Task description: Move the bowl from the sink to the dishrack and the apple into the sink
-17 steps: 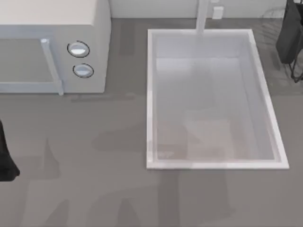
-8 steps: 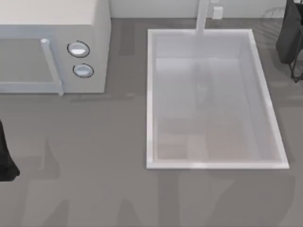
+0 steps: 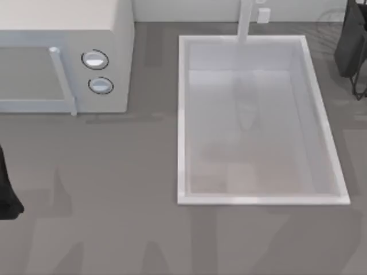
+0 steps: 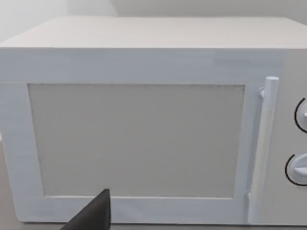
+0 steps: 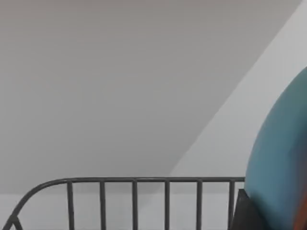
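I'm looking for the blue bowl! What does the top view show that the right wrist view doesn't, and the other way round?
Top view: the white sink with its faucet, the microwave, the grey table, my left arm parked at the left edge and my right arm at the top right corner.
Right wrist view: the blue bowl, close up past the end of the rack's wires.
Both: the grey wire dishrack, which is just faint curved lines in the top view's top right corner.
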Motion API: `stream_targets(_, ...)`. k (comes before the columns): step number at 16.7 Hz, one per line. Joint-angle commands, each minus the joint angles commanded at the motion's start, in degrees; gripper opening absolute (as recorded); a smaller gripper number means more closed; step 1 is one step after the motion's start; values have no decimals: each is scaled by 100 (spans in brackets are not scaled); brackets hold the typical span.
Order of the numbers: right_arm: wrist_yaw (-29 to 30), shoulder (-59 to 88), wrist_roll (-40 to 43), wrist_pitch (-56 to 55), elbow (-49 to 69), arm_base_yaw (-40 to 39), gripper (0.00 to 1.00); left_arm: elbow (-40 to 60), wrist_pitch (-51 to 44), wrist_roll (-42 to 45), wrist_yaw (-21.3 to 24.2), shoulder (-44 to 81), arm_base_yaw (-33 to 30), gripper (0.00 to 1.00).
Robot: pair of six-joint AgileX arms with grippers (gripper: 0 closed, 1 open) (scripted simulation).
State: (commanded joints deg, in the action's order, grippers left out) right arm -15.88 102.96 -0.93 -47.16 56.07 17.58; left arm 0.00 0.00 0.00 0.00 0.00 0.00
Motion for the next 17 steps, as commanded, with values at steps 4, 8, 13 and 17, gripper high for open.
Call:
stream_targets(4, 0, 0, 0, 0, 0, 0, 38, 0, 0, 0, 0, 0, 0, 100)
stream_targets(8, 0, 0, 0, 0, 0, 0, 68, 0, 0, 0, 0, 0, 0, 100)
stream_targets(13, 0, 0, 0, 0, 0, 0, 100, 0, 0, 0, 0, 0, 0, 100)
stream_targets(17, 0, 0, 0, 0, 0, 0, 100, 0, 0, 0, 0, 0, 0, 100)
